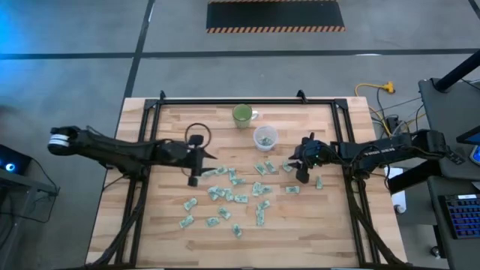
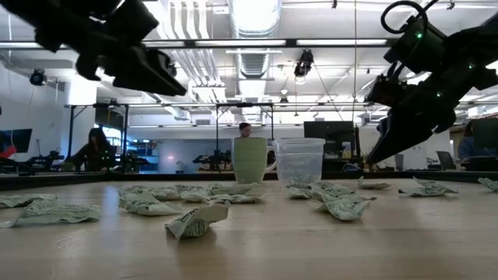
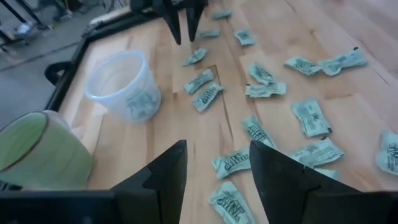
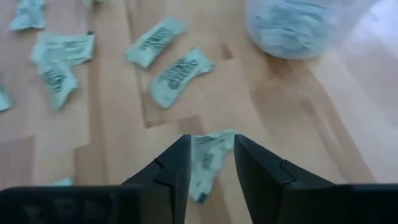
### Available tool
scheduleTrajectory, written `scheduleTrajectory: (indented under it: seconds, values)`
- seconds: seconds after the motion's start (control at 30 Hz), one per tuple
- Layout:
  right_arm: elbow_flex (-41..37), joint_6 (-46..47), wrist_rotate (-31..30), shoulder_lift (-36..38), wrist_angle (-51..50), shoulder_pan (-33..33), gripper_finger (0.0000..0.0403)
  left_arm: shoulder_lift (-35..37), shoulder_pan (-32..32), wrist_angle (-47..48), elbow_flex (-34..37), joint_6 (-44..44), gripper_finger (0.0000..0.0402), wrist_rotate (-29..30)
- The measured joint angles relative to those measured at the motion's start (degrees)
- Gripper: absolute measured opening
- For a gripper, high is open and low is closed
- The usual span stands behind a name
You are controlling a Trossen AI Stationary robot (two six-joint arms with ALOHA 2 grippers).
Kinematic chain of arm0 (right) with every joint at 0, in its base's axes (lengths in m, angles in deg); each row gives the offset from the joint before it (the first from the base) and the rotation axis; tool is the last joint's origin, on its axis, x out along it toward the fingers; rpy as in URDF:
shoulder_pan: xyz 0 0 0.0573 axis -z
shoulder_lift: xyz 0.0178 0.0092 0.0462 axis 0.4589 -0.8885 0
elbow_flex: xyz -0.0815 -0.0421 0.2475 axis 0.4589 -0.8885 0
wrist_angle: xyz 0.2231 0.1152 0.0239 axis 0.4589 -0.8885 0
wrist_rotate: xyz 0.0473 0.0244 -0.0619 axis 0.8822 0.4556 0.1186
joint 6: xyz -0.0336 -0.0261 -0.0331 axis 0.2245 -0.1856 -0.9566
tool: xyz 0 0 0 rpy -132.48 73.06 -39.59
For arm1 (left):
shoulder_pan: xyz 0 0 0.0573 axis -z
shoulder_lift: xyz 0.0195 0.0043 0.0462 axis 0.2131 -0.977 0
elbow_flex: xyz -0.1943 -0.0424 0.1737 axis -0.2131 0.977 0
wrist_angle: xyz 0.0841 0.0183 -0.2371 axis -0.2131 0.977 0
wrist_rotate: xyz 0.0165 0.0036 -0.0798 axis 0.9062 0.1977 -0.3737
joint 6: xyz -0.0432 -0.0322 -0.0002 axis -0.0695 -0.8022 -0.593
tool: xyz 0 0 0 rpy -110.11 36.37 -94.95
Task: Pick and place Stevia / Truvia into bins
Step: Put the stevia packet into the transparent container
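Showing blurred dark print, sachets stay unreadable.

green mug on wooden table | seated person in background | yellow cable on floor

**Sachets strewn across the desk**

Crumpled pale green sachets lie scattered on the wooden desk. Behind them a green mug stands just beside a clear cup. Two dark claws hang above, one at each side.
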Motion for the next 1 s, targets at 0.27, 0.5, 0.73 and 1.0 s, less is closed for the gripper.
scheduleTrajectory:
  seconds: [0.27,0.5,0.73,1.0]
  values:
    - [0.3,0.2,-0.1,-4.0,2.6,0.0,0.0162,8.5,0.0,-1.5,3.9,-0.1,0.0158,0.0]
    - [2.9,-1.3,-0.1,-11.4,3.1,0.0,0.0173,11.1,0.1,-2.2,4.6,-1.6,0.0158,0.0]
    - [5.2,-1.5,-0.2,-16.6,2.9,0.0,0.0165,10.0,0.2,-2.2,4.8,-1.5,0.0158,-0.1]
    - [7.7,-3.9,-0.3,-18.7,0.1,0.1,0.0121,9.3,0.2,-2.4,4.8,-1.5,0.0158,-0.1]
